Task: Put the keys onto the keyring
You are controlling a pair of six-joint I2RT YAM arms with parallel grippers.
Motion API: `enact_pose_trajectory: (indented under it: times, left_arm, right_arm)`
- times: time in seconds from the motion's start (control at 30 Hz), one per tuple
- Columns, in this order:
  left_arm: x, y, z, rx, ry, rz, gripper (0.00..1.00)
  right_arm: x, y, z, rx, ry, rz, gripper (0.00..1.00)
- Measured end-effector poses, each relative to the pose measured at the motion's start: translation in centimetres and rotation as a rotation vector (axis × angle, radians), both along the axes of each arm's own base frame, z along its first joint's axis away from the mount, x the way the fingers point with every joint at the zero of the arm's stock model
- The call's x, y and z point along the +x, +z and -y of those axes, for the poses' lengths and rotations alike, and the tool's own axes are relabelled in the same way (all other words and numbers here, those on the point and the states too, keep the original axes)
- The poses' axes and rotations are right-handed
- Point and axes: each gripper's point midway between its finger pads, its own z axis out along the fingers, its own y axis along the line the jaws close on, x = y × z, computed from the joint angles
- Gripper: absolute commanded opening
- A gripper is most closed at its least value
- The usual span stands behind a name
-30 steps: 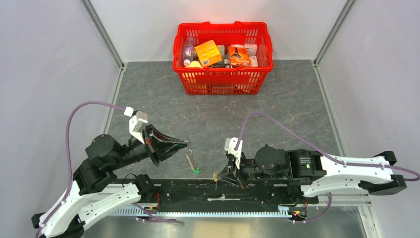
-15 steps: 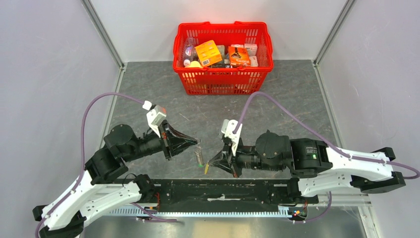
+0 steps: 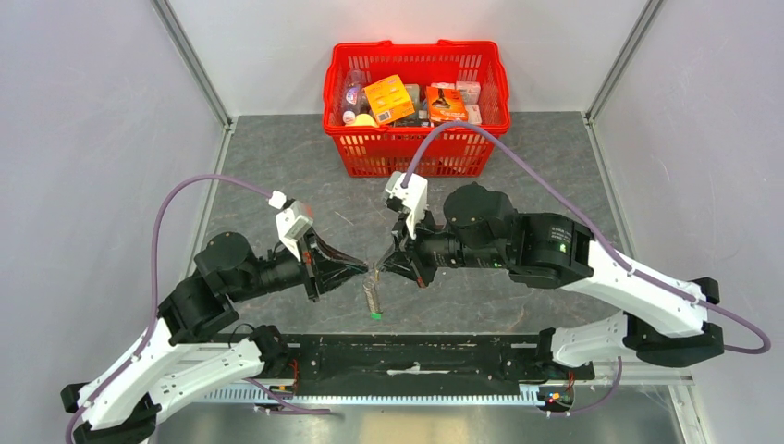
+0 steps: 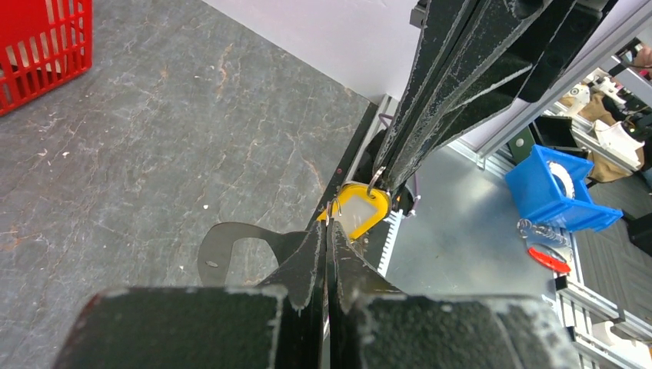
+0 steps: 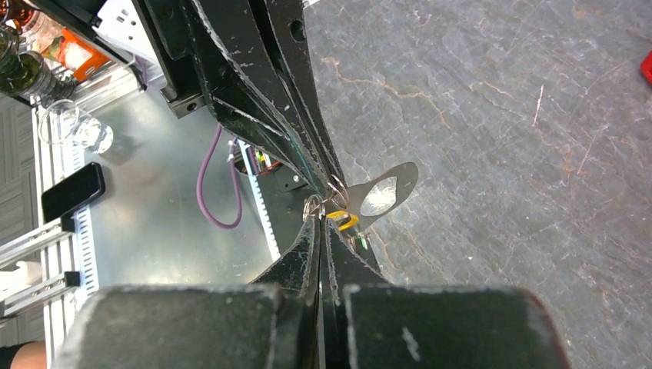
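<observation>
Above the middle of the tabletop (image 3: 518, 176), the left hand (image 3: 361, 270) and right hand (image 3: 380, 267) meet tip to tip, both closed; the left pinches the keyring (image 3: 373, 294), which hangs with the green key (image 3: 373, 315) lowest; the right pinches the yellow key (image 4: 358, 212).

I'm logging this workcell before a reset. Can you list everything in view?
basket: one, red, far centre of the table
packaged goods: several, mostly orange and white, inside the basket
keyring: one, grey wire, hanging from the left gripper
green key: one, at the keyring's lower end
yellow key: one, in the right gripper, close by the left gripper's tip
table: one, grey stone-look
blue bin: one, beyond the table's near edge
left gripper: one, black, shut on the keyring
right gripper: one, black, shut on the yellow key, tip to tip with the left
</observation>
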Motion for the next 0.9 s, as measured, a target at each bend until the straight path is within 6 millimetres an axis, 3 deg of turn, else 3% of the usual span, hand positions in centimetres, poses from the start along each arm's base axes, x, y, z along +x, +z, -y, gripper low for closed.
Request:
enact_pose_trajectory:
  times: [0.33, 0.9]
  left_arm:
    - [-0.1, -0.6, -0.3, 0.029, -0.004, 0.012, 0.02]
    - [-0.7, -0.9, -0.6, 0.046, -0.027, 0.027, 0.02]
  right_arm:
    - [-1.0, -0.1, -0.4, -0.048, 0.075, -0.055, 0.0]
    - [0.4, -1.2, -1.3, -0.119, 0.065, -0.08, 0.0]
